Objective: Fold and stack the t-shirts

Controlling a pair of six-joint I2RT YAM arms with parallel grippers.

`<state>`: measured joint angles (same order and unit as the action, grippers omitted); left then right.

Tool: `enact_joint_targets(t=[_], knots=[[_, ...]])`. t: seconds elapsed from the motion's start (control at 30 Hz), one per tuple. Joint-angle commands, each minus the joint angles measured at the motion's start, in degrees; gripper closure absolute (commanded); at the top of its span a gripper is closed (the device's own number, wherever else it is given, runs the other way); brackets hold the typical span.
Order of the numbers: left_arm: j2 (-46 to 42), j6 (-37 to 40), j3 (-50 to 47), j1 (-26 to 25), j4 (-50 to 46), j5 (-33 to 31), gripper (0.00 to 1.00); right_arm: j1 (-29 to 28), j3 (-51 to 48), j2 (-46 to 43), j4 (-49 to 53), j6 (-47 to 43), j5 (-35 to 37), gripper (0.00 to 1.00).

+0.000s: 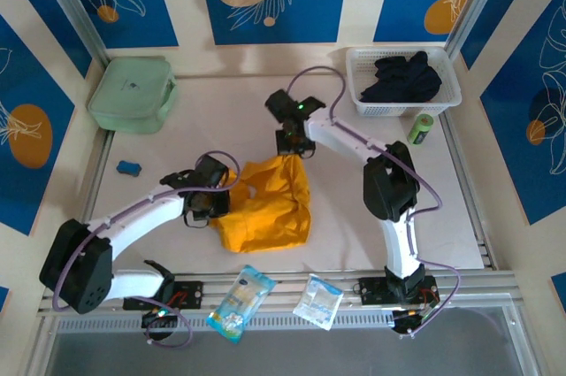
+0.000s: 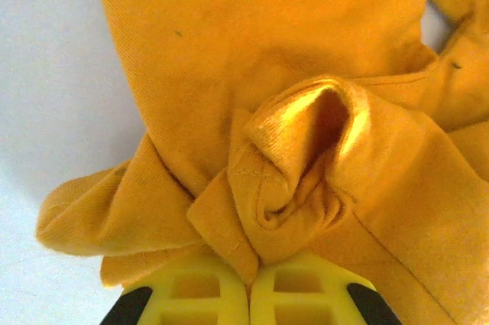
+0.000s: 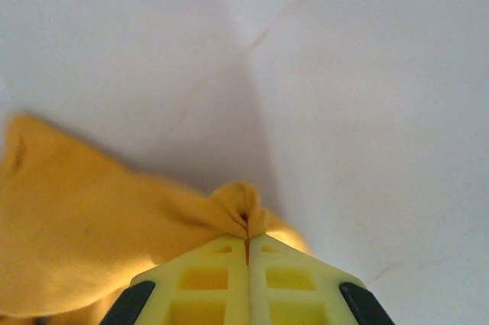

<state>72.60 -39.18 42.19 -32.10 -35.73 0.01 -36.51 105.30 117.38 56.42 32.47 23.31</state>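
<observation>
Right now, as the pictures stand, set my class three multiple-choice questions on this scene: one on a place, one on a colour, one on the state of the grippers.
1. Where does the white basket stand?
A. at the far right
B. at the near left
C. in the centre

2. What colour is the t-shirt between the arms?
A. navy
B. orange-yellow
C. mint green

3. How are the left gripper and the right gripper?
A. both open above the cloth
B. left shut, right open
C. both shut on the t-shirt

Answers:
1 A: the top view shows it at the far right, with dark clothes inside.
2 B: all three views show orange-yellow cloth.
3 C: each wrist view shows the jaws closed together with a fold of the cloth pinched between them.
</observation>
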Motion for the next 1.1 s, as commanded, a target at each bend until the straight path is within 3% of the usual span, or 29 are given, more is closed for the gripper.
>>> enact_joint_targets(t=[0.0, 0.23, 0.27, 0.33, 0.37, 0.4, 0.5, 0.63, 0.73, 0.9, 1.07], knots=[[-2.2, -1.0, -1.5, 0.1, -3.0, 1.5, 1.0, 4.8, 5.1, 0.6, 0.2, -3.8, 1.5, 1.0], [-3.5, -3.1, -3.5, -1.9, -0.9, 6.2, 0.99, 12.1, 15.2, 9.3, 0.9, -1.8, 1.0, 1.0], [-3.5, -3.6, -4.0, -2.9, 0.3, 7.2, 0.87, 12.7, 16.8, 10.7, 1.5, -1.3, 0.9, 0.98], [-3.4, -4.4, -4.4, -4.8, 2.6, 9.1, 0.46, 13.5, 19.4, 12.9, 2.8, -0.6, -0.6, 0.68], [-3.5, -4.8, -4.3, -5.9, 3.3, 9.7, 0.32, 13.7, 20.1, 13.2, 3.2, -0.3, -1.4, 0.53], [-3.8, -4.9, -3.8, -6.7, 3.2, 9.8, 0.23, 13.4, 19.7, 12.7, 3.1, -0.2, -1.9, 0.43], [-6.3, -3.3, -0.2, -7.3, -2.1, 6.8, 0.02, 11.6, 14.3, 8.2, 0.5, -0.6, -2.4, 0.3], [-9.3, -0.4, 8.5, -5.5, -15.6, -4.4, 0.0, 8.3, 3.2, -0.4, -2.2, -0.1, -2.5, 0.31], [-9.6, 1.4, 12.6, -0.4, -21.2, -9.1, 0.0, 5.1, -8.1, -8.0, -4.4, 2.0, -2.6, 0.37], [-5.9, 3.9, 8.8, 10.5, -15.7, -2.5, 0.04, -0.1, -23.9, -17.0, -6.1, 8.0, -2.3, 0.48], [-0.3, 2.6, 2.0, 15.7, -1.6, 4.8, 0.11, -2.8, -30.8, -17.8, -9.3, 11.7, -3.9, 0.54]])
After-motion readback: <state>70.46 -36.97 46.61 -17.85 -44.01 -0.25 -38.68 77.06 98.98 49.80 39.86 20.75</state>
